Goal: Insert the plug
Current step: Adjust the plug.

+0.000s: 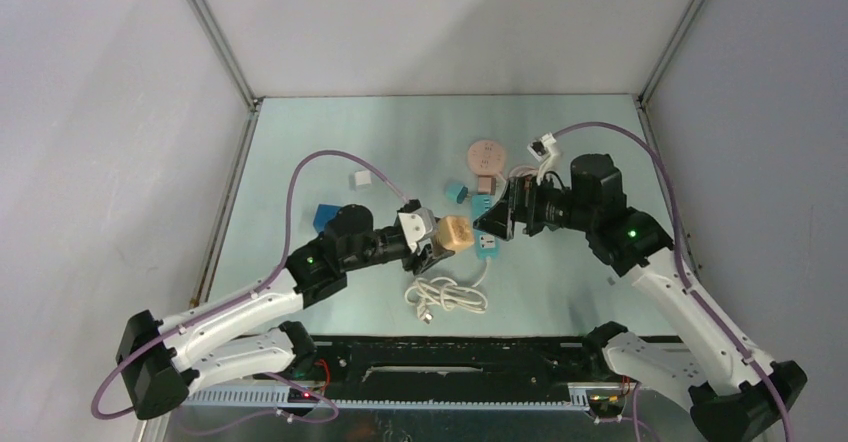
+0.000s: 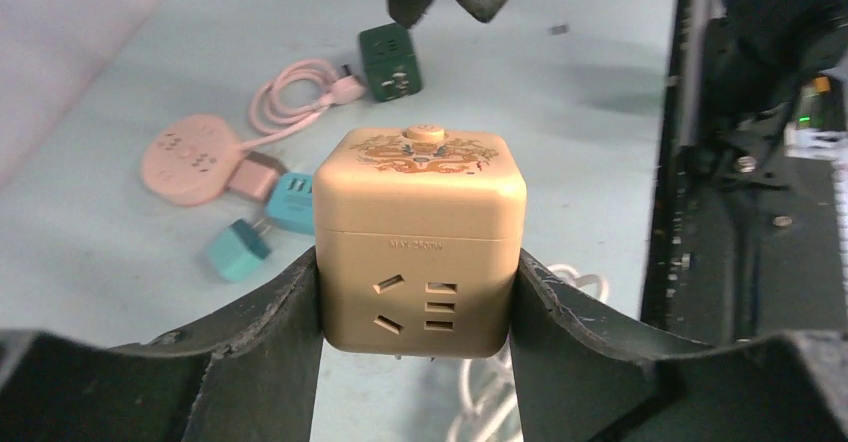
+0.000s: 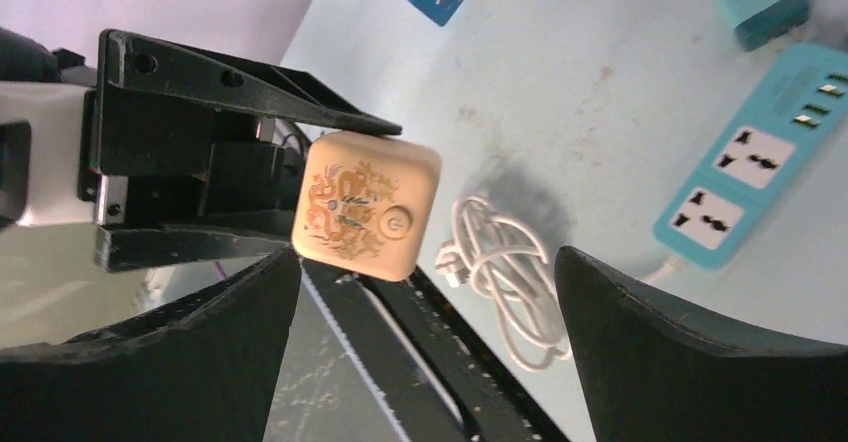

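Left gripper (image 2: 418,274) clamped on the beige cube socket (image 2: 420,202), fingers pressed against two opposite sides, cube held above the table (image 1: 400,132); right gripper (image 3: 428,258) wide open, holding nothing, jaws facing the cube's button face, not touching; white cable with plug (image 1: 446,294) lies coiled on the table, near side of the cube; blue power strip (image 3: 750,177) just right of it.

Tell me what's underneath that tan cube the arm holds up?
A coiled white cable lies on the table just below the tan socket cube. The cube and the left fingers hide the rest of it.
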You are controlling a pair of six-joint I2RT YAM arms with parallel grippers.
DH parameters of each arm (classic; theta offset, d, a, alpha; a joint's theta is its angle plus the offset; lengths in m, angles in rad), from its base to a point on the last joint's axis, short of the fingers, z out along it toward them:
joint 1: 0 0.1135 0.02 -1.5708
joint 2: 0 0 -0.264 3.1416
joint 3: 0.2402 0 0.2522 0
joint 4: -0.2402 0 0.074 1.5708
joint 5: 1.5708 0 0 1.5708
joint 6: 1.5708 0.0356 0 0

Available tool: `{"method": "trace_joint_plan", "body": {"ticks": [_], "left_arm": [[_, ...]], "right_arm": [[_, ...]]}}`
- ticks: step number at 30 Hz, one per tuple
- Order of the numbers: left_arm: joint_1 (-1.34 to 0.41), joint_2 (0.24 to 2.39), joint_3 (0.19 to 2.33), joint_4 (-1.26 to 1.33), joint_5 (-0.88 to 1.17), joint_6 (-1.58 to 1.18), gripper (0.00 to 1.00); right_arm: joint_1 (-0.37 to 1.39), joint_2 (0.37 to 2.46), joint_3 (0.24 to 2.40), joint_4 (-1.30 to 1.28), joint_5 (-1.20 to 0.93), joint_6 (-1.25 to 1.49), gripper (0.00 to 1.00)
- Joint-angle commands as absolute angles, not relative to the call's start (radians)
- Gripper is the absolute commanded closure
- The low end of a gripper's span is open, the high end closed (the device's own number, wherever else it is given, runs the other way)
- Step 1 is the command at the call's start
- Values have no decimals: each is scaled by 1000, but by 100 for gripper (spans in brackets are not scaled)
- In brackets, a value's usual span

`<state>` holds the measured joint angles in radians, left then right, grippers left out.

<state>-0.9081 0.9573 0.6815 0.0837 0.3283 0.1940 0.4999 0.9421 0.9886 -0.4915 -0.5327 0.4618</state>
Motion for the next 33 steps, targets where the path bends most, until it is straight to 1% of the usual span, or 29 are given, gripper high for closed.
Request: {"method": "trace_joint_plan", "body": {"ticks": [1, 9, 10, 15, 17, 19, 21, 23, 25, 27, 28, 29, 30, 33], "left_arm": [[-923, 949, 699, 126, 183, 324, 100], [-932, 958, 708, 89, 177, 348, 100], [-933, 956, 703, 91, 180, 351, 100], [-937, 954, 698, 94, 174, 349, 100], [-939, 959, 697, 96, 169, 350, 100], [-940, 964, 699, 91, 169, 354, 100], [-942, 968, 701, 85, 161, 353, 100], [-943, 969, 700, 83, 148, 359, 100], [-943, 969, 696, 86, 130, 361, 100], [-943, 970, 694, 88, 118, 361, 100], [-943, 970, 695, 90, 117, 360, 100], [-943, 972, 695, 92, 115, 360, 100], [-943, 970, 695, 97, 114, 358, 100], [-943, 967, 695, 100, 115, 362, 100]], "right_arm": [[535, 995, 1027, -406, -561, 608, 0], [616, 1132, 1040, -353, -547, 645, 2], [619, 1149, 1045, -337, -560, 653, 4], [659, 1229, 1095, -329, -539, 657, 4], [663, 1260, 1104, -331, -544, 655, 9], [666, 1284, 1104, -322, -555, 662, 16], [668, 1298, 1105, -315, -570, 671, 28], [673, 1307, 1111, -329, -576, 669, 36], [672, 1307, 1114, -349, -574, 662, 39], [672, 1301, 1115, -360, -575, 656, 44], [672, 1296, 1114, -364, -574, 652, 45], [670, 1293, 1114, -366, -577, 649, 43], [665, 1289, 1114, -370, -580, 643, 39], [647, 1264, 1115, -397, -577, 607, 17]]}}
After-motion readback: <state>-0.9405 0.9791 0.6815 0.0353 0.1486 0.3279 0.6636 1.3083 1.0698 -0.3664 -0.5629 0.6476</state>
